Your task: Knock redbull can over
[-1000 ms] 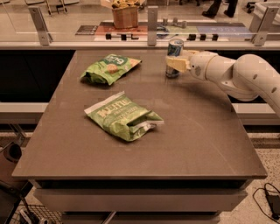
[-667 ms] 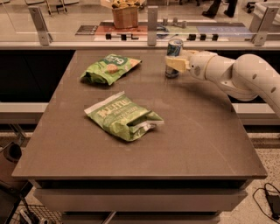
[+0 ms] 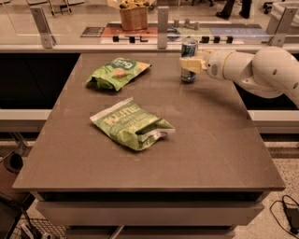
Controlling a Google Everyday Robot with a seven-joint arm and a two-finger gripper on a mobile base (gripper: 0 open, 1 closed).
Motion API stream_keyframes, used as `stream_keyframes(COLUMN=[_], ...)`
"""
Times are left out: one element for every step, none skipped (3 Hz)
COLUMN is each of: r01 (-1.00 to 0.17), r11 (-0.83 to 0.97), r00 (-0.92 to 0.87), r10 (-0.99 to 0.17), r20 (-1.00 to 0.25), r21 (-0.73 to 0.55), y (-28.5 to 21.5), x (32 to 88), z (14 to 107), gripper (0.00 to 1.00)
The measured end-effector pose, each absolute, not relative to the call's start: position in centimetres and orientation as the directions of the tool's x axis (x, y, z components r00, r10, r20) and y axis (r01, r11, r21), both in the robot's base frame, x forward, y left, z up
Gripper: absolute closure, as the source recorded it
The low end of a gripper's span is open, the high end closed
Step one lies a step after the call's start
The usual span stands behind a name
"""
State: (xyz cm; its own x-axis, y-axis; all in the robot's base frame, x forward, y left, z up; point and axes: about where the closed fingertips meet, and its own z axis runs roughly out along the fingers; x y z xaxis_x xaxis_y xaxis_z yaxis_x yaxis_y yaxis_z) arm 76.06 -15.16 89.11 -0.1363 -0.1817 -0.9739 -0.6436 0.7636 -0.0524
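Observation:
The redbull can (image 3: 188,51) stands upright near the far right of the brown table (image 3: 219,140). It is slim, blue and silver, with a silver top. My gripper (image 3: 190,65) comes in from the right on a white arm (image 3: 261,70) and is against the middle of the can. Its pale fingers (image 3: 189,65) cover part of the can's front.
Two green chip bags lie on the table: one (image 3: 117,73) at the far left, one (image 3: 133,124) in the middle. A glass barrier with metal posts (image 3: 162,25) runs along the table's far edge. A brown basket (image 3: 133,14) stands behind it.

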Motion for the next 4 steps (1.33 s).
stream_keyframes(r01=[-0.633, -0.611, -0.594, -0.585], r11=[0.772, 0.786, 0.793, 0.794], r00=[-0.173, -0.220, -0.262, -0.297], r10=[-0.224, -0.284, -0.346, -0.401], r20=[-0.959, -0.933, -0.901, -0.867], r21=[-0.066, -0.095, -0.132, -0.167], y=[-16.2, -17.6, -18.9, -20.1], x=[75.9, 75.2, 74.3, 73.5], z=[89.1, 89.1, 89.4, 90.1], gripper=[1.00, 1.00, 1.00, 1.00])
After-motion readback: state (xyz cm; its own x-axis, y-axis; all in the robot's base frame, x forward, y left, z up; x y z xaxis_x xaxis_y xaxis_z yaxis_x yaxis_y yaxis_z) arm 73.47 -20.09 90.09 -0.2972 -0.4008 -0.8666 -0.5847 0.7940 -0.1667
